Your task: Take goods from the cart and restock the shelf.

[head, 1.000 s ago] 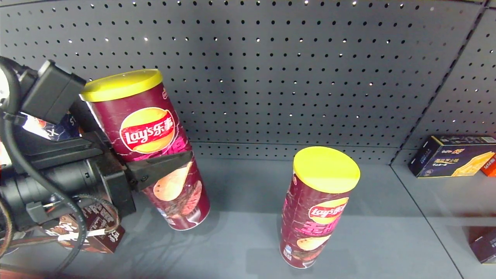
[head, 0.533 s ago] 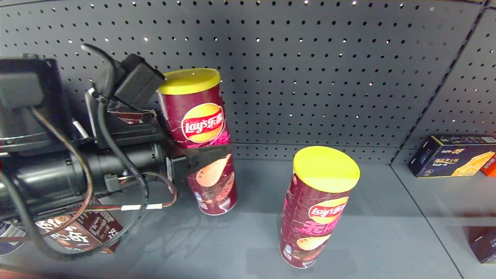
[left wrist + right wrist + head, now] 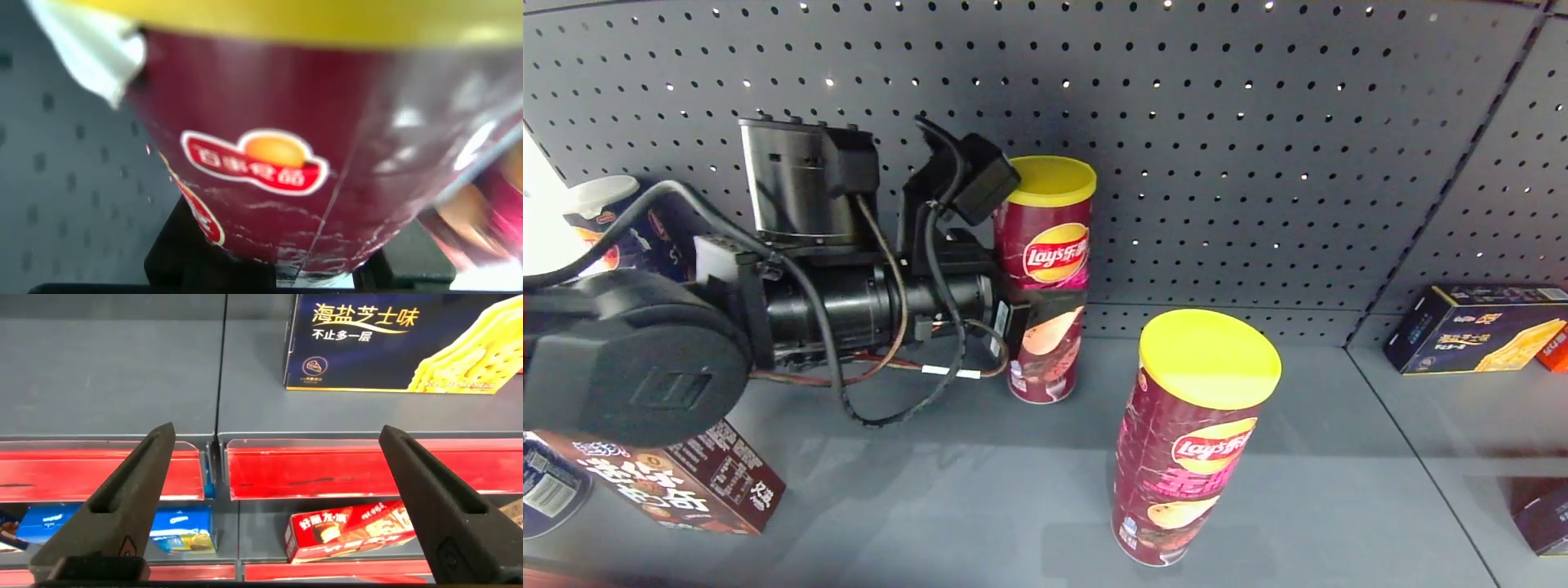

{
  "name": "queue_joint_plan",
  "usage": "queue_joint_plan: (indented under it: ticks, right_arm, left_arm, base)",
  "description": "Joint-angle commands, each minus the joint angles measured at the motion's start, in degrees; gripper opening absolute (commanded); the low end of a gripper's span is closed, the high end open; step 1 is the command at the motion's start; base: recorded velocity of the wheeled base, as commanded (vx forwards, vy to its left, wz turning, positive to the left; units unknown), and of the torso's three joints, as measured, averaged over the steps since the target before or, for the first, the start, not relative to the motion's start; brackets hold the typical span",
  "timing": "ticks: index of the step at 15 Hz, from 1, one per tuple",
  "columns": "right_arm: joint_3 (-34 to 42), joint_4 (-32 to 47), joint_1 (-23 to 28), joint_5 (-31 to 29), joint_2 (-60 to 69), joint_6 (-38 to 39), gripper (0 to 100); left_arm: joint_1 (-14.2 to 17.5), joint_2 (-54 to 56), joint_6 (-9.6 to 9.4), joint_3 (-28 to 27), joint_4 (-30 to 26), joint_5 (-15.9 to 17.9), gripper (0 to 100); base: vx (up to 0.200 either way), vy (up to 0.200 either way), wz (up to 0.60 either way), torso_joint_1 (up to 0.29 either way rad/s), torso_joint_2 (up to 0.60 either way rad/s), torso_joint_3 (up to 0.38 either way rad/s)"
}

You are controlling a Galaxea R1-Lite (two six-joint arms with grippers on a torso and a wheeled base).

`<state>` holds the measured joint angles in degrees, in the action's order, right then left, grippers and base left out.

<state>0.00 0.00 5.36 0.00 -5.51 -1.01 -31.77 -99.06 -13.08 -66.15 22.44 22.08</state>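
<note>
My left gripper (image 3: 1045, 314) is shut on a maroon chip can with a yellow lid (image 3: 1047, 269), held upright at the back of the grey shelf (image 3: 980, 490), close to the pegboard wall. Its base sits at or just above the shelf surface; I cannot tell if it touches. In the left wrist view the held chip can (image 3: 294, 155) is very near between the jaws. A second matching chip can (image 3: 1188, 441) stands upright farther forward and to the right. My right gripper (image 3: 278, 506) is open, facing lower shelves with red price rails.
A brown snack box (image 3: 678, 482) lies at the shelf's front left, with a cup-shaped pack (image 3: 600, 216) behind the arm. A dark cracker box (image 3: 1478, 327) lies on the neighbouring shelf bay to the right. A dark blue cracker box (image 3: 400, 343) rests on the shelf ahead in the right wrist view.
My left arm has carried the chip can rightward and deeper toward the pegboard, and brought it from tilted to upright. The second can has not moved.
</note>
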Motion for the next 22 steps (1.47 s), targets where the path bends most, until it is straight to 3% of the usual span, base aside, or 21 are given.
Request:
queue_joint_plan:
  ticks: [1, 4, 12, 22]
  right_arm:
    - [0.00, 0.00, 0.00, 0.00, -0.20, -0.04, 100]
    - [0.00, 0.00, 0.00, 0.00, -0.20, -0.04, 100]
    - [0.00, 0.00, 0.00, 0.00, -0.20, -0.04, 100]
    - [0.00, 0.00, 0.00, 0.00, -0.20, -0.04, 100]
  left_arm:
    - [-0.05, -6.76, -0.10, -5.84, -0.03, 1.30, 0]
    - [-0.05, -10.36, -0.10, -9.70, 1.11, 4.47, 0]
    - [-1.45, -16.95, 0.07, -15.59, 2.43, 4.64, 0]
    - [-2.07, -20.03, -0.37, -17.17, 2.52, 4.47, 0]
  base:
    - [0.000, 0.000, 0.00, 0.000, 0.00, 0.000]
    - [0.000, 0.000, 0.00, 0.000, 0.00, 0.000]
    - [0.000, 0.000, 0.00, 0.000, 0.00, 0.000]
    - [0.000, 0.000, 0.00, 0.000, 0.00, 0.000]
